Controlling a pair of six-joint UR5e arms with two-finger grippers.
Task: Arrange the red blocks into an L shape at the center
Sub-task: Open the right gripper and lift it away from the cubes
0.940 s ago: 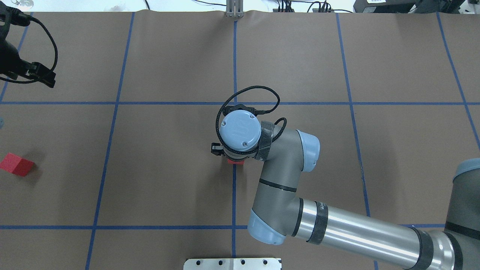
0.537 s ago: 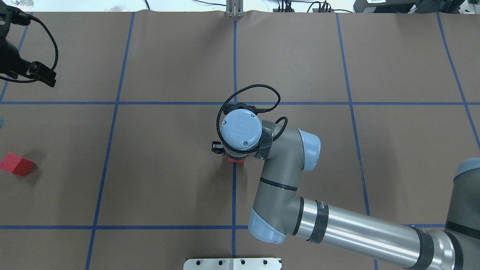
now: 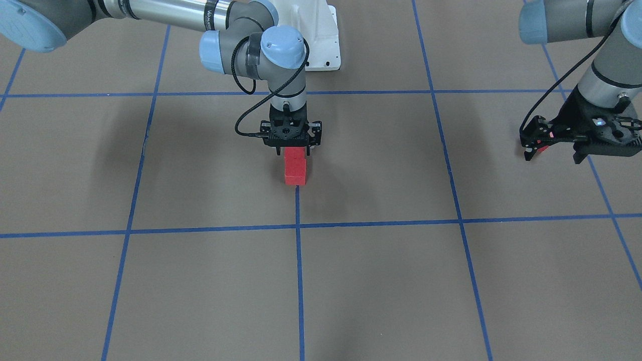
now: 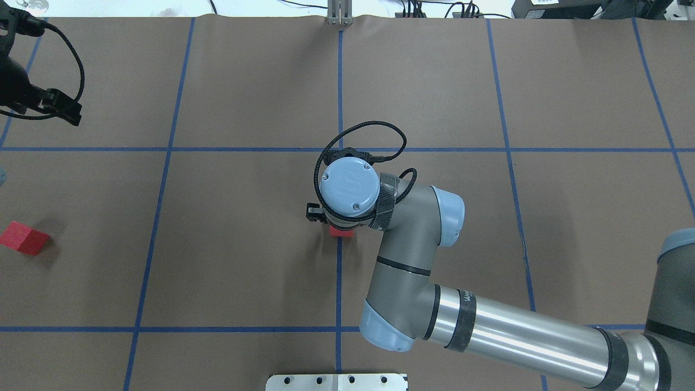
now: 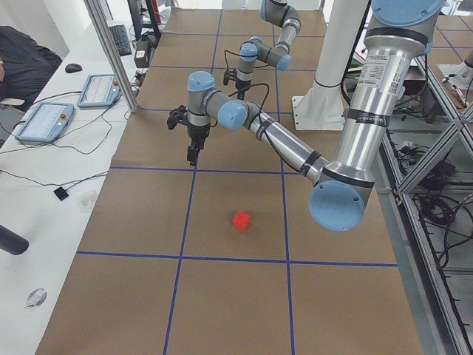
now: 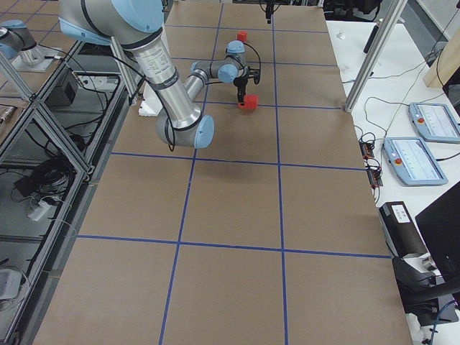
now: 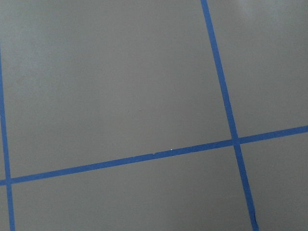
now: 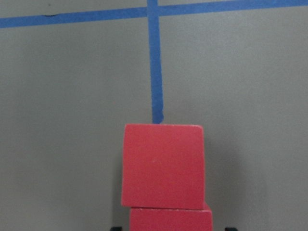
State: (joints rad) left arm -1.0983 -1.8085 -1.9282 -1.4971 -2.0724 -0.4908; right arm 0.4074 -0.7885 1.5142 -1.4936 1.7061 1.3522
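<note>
Table [image 4: 244, 81]: brown, flat. Right gripper [image 3: 295, 149] stands at its centre, jaws apart astride the robot-side one of two red blocks [image 3: 295, 168] touching in a line. Left gripper [image 3: 551, 156] hangs over the left end, jaws apart, empty. Third block [image 4: 23, 238] lies alone there.

This is a robotics lab. The brown table [image 4: 250, 87] carries a blue tape grid [image 4: 340, 92], aluminium posts [image 6: 369, 57] frame it, and teach pendants [image 5: 43, 123] lie on a white bench [image 5: 37, 207] beside it.
</note>
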